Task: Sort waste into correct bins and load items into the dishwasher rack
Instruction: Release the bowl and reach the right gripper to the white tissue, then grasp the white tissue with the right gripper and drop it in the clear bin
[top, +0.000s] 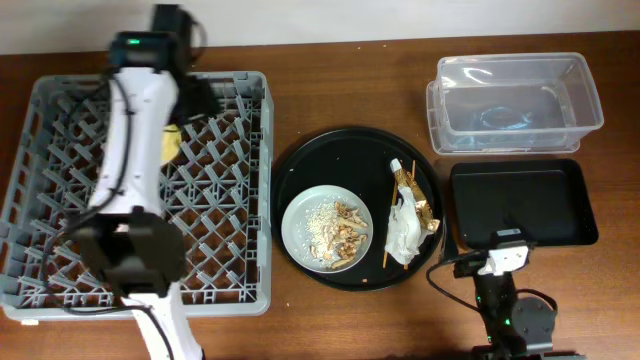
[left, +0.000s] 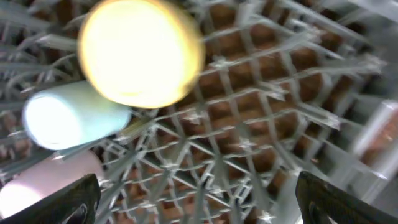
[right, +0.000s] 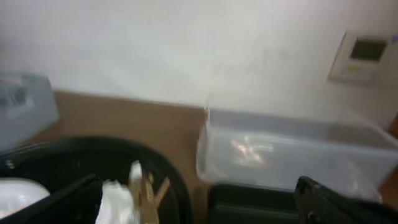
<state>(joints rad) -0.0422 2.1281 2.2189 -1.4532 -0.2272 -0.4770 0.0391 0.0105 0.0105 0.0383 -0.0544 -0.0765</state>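
Left claw (left: 199, 202): wide, empty, over dishwasher rack (top: 50, 150).
Right claw (right: 199, 210): wide, empty.
Risk: tilting plate (top: 295, 228) could spill rice scraps (top: 322, 218).

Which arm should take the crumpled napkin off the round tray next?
Probably the right. The right gripper, open, is close to the napkin and both bins, the clear tub and the black rectangular tray. The left gripper is over the dishwasher rack, beyond the round tray.

Round black tray (top: 330, 160) on wooden table (top: 350, 90)
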